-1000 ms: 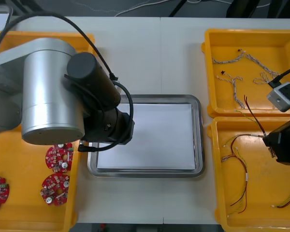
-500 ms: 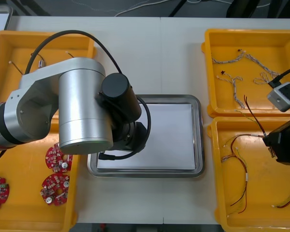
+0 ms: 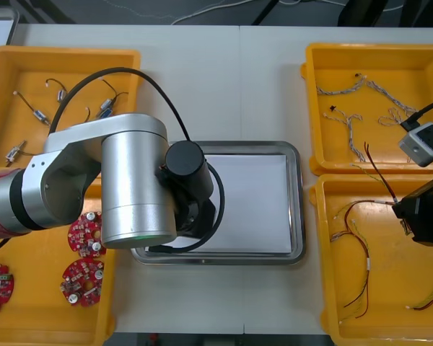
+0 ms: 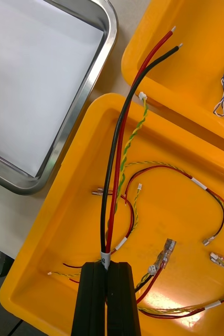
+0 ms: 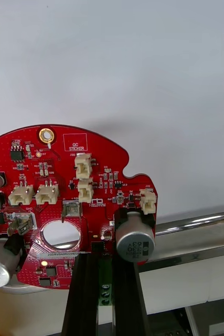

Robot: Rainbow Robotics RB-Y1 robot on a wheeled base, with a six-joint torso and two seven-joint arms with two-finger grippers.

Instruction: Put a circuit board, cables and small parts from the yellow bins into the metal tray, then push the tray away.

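Circuit board (image 5: 64, 173) gripped by left hand (image 5: 105, 260), above tray (image 5: 206, 224)

Steep overhead view, close wrist views; metal tray (image 3: 300, 202) in all.

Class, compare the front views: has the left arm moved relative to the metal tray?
Yes. The left arm has shifted slightly rightward over the metal tray's left edge, its left gripper shut on a circuit board.
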